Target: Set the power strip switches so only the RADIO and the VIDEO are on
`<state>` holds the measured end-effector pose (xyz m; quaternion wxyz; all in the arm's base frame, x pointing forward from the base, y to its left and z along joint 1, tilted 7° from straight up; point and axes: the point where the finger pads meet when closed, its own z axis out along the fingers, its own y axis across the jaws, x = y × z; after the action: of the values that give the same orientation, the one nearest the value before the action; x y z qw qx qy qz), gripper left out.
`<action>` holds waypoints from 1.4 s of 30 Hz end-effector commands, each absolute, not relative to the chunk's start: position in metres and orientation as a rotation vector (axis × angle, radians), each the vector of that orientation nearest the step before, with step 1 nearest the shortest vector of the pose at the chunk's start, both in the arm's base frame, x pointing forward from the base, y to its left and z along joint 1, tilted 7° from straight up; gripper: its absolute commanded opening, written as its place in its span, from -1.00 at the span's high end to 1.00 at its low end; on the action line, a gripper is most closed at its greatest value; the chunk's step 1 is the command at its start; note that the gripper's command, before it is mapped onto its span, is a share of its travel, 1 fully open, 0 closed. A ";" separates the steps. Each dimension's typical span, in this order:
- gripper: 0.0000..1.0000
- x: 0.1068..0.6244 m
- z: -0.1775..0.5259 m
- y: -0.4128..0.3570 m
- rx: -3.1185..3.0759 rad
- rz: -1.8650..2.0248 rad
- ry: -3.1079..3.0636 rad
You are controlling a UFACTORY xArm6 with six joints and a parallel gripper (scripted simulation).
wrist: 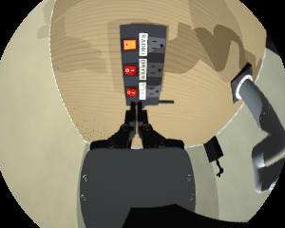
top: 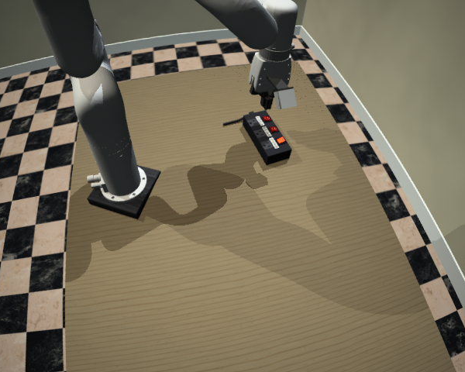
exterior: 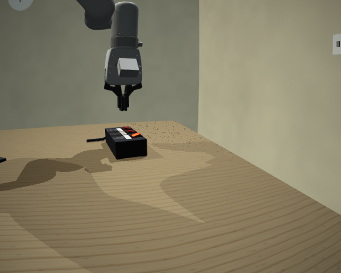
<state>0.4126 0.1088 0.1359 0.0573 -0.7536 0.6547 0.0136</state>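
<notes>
A black power strip (top: 266,137) lies flat on the wooden table, right way up, with three sockets, three white labels and three rocker switches. The switch at the end away from the cord (top: 280,139) glows bright orange. The middle switch (top: 273,129) and the cord-end switch (top: 266,118) are dark red. The labels read RADIO and DRYER; the third is too faint to read. My gripper (top: 266,102) is shut and empty, hovering well above the cord end of the strip, seen clearly in the exterior view (exterior: 123,106). In the wrist view the fingertips (wrist: 139,121) point just short of the strip (wrist: 142,64).
The arm's base (top: 122,190) stands on a black plate at the table's left. The strip's short black cord (top: 233,121) sticks out toward the left. A wall runs past the table's right edge, with a wall switch plate (exterior: 338,43).
</notes>
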 end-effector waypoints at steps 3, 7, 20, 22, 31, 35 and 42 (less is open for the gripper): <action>1.00 0.414 0.137 0.109 -2.282 0.037 1.983; 1.00 0.414 0.137 0.109 -2.282 0.037 1.983; 1.00 0.414 0.129 0.110 -2.282 0.037 1.983; 1.00 0.414 0.127 0.110 -2.282 0.037 1.983; 1.00 0.415 0.118 0.111 -2.282 0.037 1.983; 1.00 0.415 0.113 0.112 -2.282 0.037 1.983; 1.00 0.416 0.104 0.113 -2.282 0.037 1.983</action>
<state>0.4142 0.1121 0.1055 0.0572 -0.7536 0.6547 0.0136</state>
